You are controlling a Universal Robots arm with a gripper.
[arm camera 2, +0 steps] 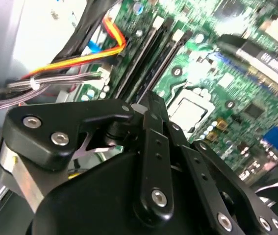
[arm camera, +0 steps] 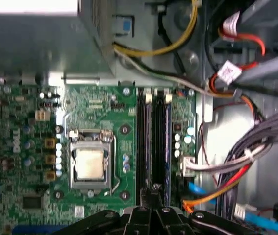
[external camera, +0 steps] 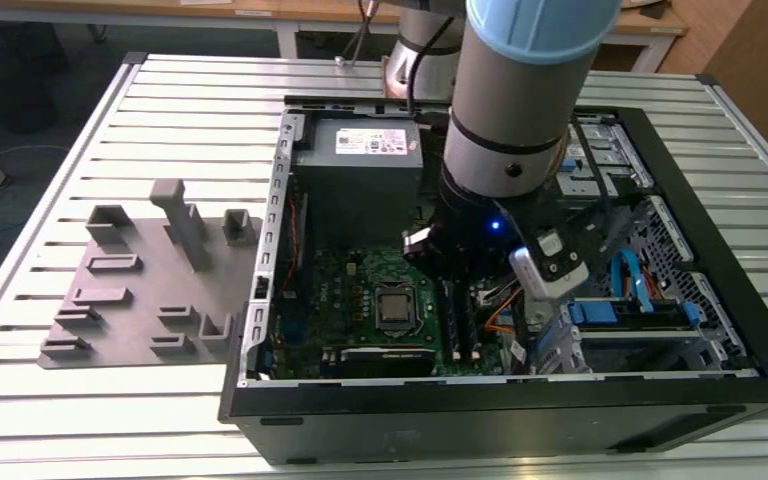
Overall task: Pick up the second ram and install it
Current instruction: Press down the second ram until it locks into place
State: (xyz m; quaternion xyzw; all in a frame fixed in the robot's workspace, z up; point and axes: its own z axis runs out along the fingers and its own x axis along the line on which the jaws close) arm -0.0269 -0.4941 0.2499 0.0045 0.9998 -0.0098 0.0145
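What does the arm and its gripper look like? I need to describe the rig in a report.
The arm is a thick round tube: pale blue cap segment, silver-grey sleeve, a black band, then a black wrist with a small blue light. A silver-and-black camera block hangs off the wrist. The gripper is matte black, built of linked bars with silver screws.

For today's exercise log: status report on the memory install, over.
Hand low over the memory slots. Memory stick looks seated, unsure. Cables beside, not blocking.
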